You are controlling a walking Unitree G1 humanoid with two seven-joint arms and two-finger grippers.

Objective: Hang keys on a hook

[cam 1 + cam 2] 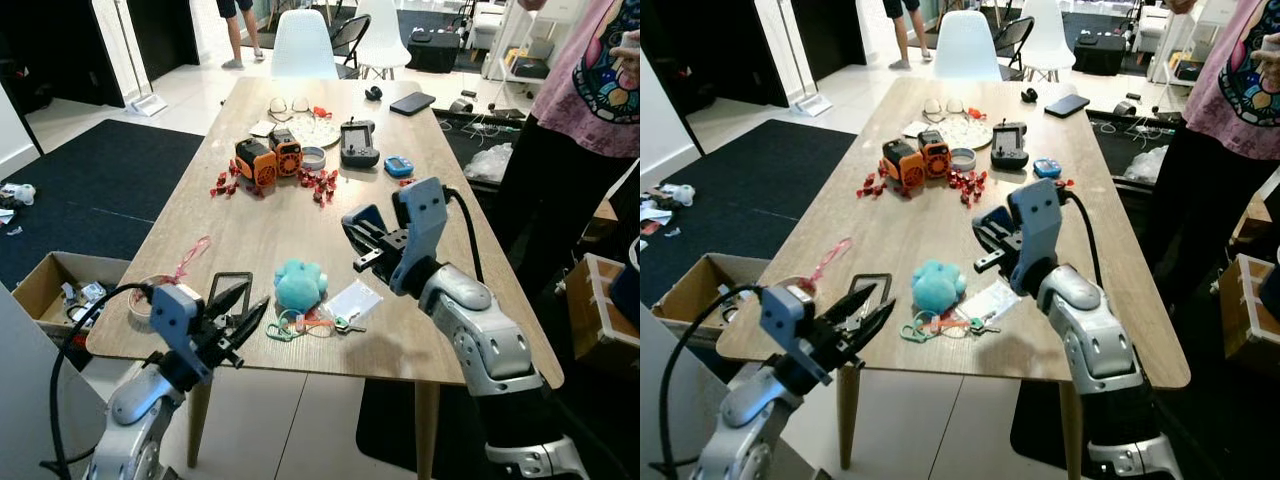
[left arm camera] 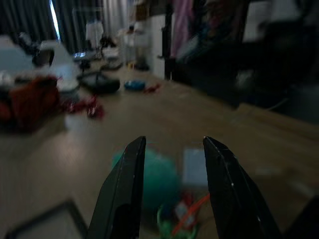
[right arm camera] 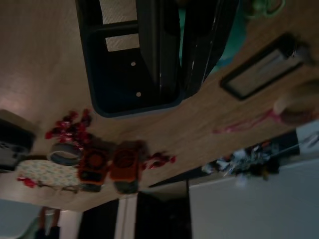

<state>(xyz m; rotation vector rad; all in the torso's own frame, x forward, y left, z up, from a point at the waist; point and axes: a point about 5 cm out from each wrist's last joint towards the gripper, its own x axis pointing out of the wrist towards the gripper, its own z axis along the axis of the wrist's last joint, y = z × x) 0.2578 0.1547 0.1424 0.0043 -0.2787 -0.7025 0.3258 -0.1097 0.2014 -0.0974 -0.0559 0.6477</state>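
Note:
The keys (image 1: 340, 323) lie near the table's front edge on an orange strap with a green carabiner (image 1: 283, 330). They sit just in front of a teal plush toy (image 1: 300, 285) and a clear packet (image 1: 355, 298). My left gripper (image 1: 255, 297) is open at the front left edge, pointing at the plush (image 2: 159, 174) and the keys (image 2: 184, 224), a short way off. Above the table to the right of the plush, my right gripper (image 1: 375, 240) is shut on a dark blue hook frame (image 3: 129, 74).
A black rectangular frame (image 1: 230, 285) lies under the left fingers. Further back are orange gadgets (image 1: 268, 158), red clips (image 1: 320, 183), a tape roll (image 1: 313, 157) and a controller (image 1: 358, 143). A person (image 1: 590, 120) stands at the table's right side. A cardboard box (image 1: 50, 285) sits on the floor on the left.

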